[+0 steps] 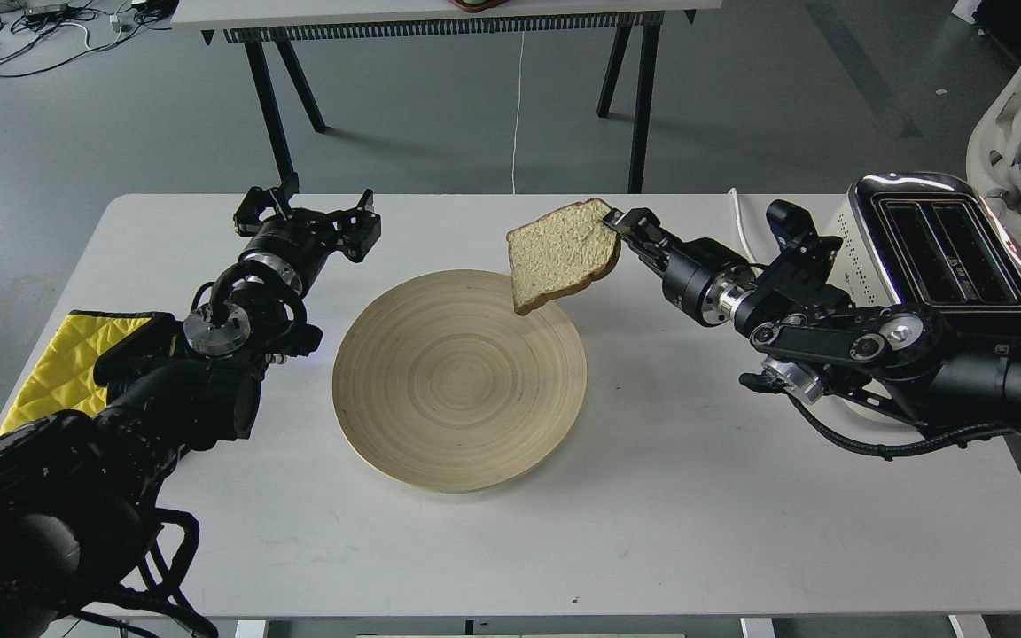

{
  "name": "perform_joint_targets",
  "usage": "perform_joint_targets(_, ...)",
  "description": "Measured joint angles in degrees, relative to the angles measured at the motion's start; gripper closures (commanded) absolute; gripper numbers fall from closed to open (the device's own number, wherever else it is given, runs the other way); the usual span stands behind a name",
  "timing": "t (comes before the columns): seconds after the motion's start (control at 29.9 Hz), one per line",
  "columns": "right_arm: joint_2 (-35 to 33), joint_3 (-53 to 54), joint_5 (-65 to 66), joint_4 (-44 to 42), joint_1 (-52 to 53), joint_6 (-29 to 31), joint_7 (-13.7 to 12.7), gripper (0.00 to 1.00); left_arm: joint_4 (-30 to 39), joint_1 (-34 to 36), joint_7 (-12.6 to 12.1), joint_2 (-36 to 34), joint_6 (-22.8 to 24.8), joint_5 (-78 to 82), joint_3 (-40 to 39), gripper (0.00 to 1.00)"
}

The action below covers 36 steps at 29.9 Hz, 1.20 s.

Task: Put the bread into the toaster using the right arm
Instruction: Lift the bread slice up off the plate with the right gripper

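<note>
The bread, a pale tan slice with a brown crust, hangs in the air above the far right edge of the round wooden plate. My right gripper is shut on the slice's upper right corner and holds it tilted. The cream-white toaster with its chrome top and two open slots stands at the table's right end, behind my right arm. My left gripper is open and empty above the table's far left part.
A yellow quilted cloth lies at the left edge under my left arm. A white cord runs from the toaster across the table's back. A second table's legs stand beyond the far edge.
</note>
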<state>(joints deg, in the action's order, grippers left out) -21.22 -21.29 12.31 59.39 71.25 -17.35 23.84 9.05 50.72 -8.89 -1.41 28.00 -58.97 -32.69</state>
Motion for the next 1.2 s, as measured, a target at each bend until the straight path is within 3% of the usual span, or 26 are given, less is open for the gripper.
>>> perform_joint_targets(0.33,-18.12,-7.18,1.67,4.12,18.65,0.26,-0.95,0.92,0.0,0.0,0.0,0.0,0.0,0.0,0.0,0.0)
perform_joint_targets(0.67,-30.4,-22.4,15.14,4.38,28.77,-0.08,-2.14,0.93,0.0,0.0,0.0,0.0,0.0,0.0,0.0,0.0)
perform_joint_targets(0.94,-34.52,-29.26,21.66,4.93,30.15,0.07,-2.67,0.93,0.0,0.0,0.0,0.0,0.0,0.0,0.0,0.0)
perform_joint_targets(1.2,-35.15,-31.93,22.57,5.45,30.47,0.55,-5.11,0.93,0.0,0.0,0.0,0.0,0.0,0.0,0.0,0.0)
